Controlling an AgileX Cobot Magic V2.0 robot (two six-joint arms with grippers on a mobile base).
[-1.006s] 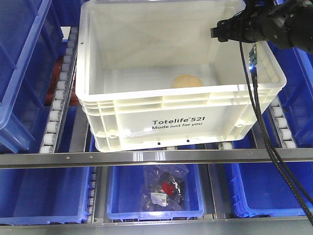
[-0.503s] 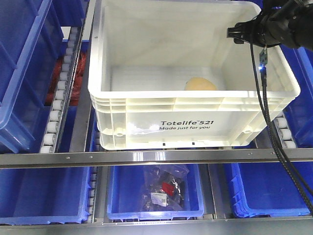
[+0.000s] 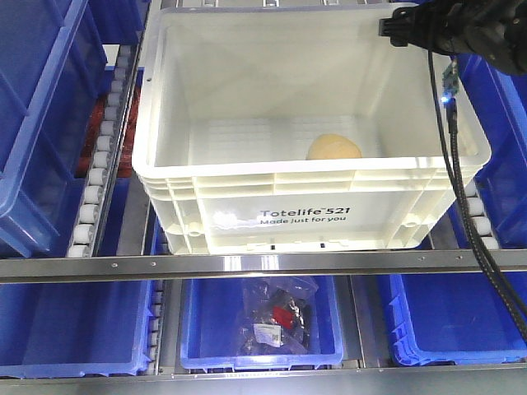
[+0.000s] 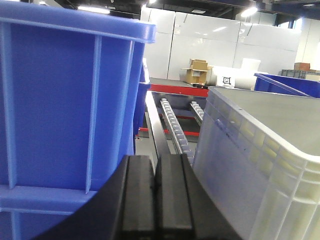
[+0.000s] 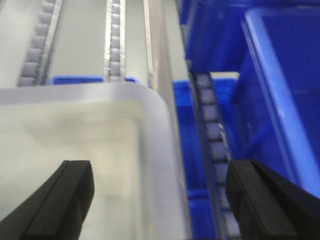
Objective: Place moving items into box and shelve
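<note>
A white Totelife 521 box (image 3: 247,185) sits on the roller shelf, with a tan rounded item (image 3: 333,148) on its floor at the front right. My right gripper (image 3: 394,29) is at the box's far right corner. In the right wrist view it (image 5: 160,192) is open, with one finger inside the box and one outside, straddling the box's right wall (image 5: 162,165). My left gripper (image 4: 156,192) is shut and empty, between a blue bin (image 4: 65,100) and the white box's wall (image 4: 250,170).
Blue bins (image 3: 33,107) stand at left and right on the shelf. Roller tracks (image 3: 95,164) run beside the box. A metal rail (image 3: 263,265) crosses the front. Below, a blue bin (image 3: 198,329) holds bagged items (image 3: 276,317).
The white box has shifted and straightened on the rollers, moving toward the front and slightly left since half a second ago. My right gripper rose toward the far right corner.
</note>
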